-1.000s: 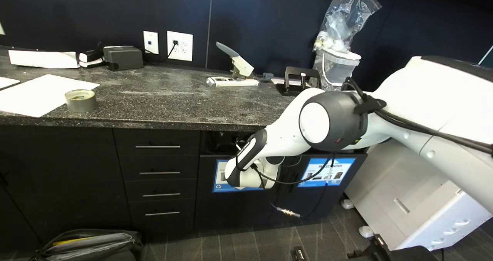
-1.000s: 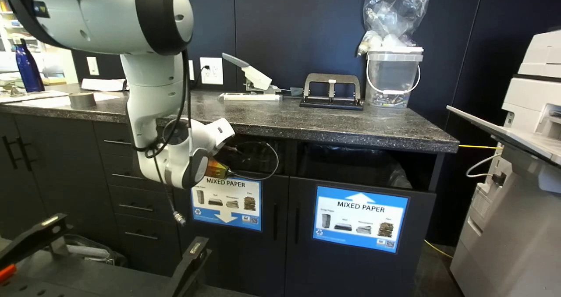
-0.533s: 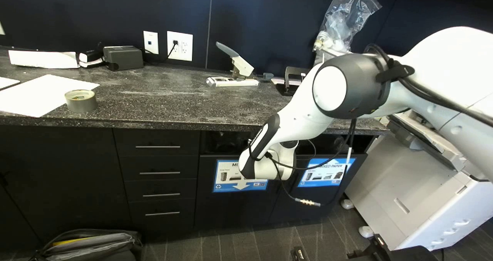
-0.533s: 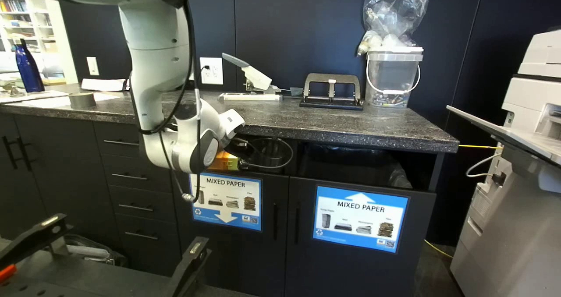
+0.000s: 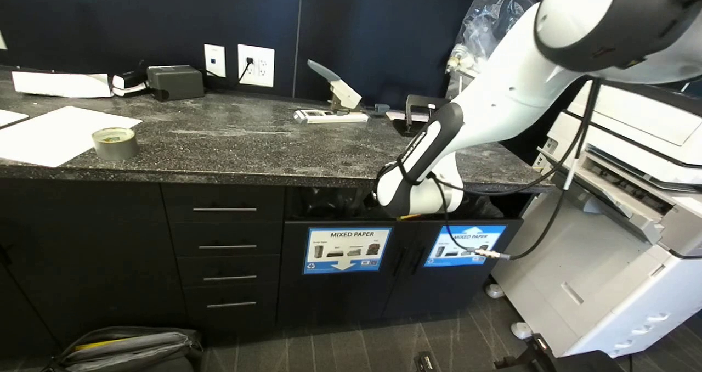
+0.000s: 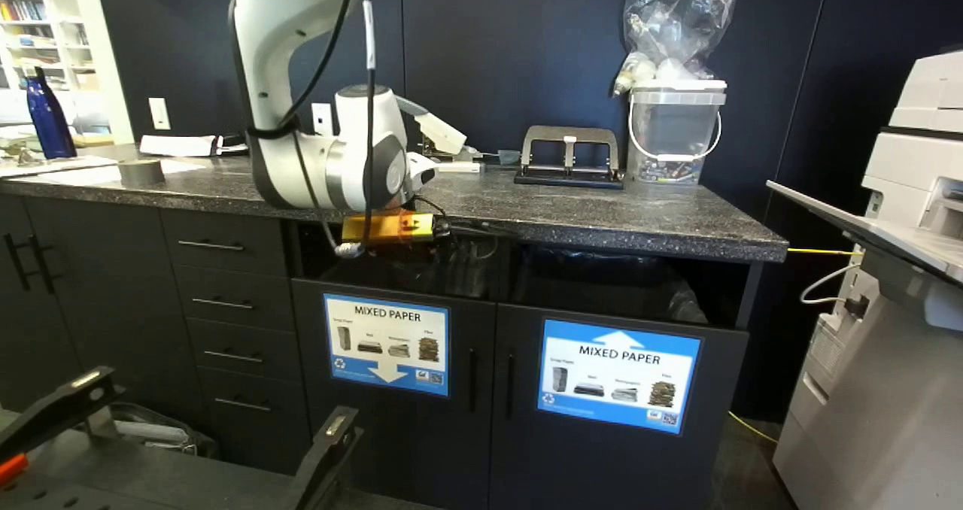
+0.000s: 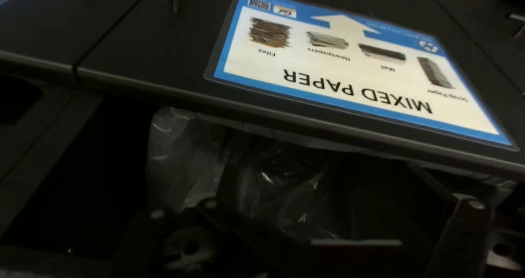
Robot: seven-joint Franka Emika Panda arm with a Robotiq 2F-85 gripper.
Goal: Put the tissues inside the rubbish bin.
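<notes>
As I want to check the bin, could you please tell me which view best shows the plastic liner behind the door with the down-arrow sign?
The wrist view: it shows the plastic liner close up, folds and all. Both exterior views show only dark, glossy parts above the door.

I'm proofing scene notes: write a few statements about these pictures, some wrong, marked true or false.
A crumpled white tissue is gripped. False: the black fingers stand apart, no tissue visible between them.
The black metal hole punch stands beside the clear plastic bucket. True.
In the exterior views, both MIXED PAPER arrows point up. False: the blue-framed white rectangular sign nearer the black drawers points down.
The tall blue bottle stands upright. True.
A translucent plastic liner shows behind the black cabinet door. True.
</notes>
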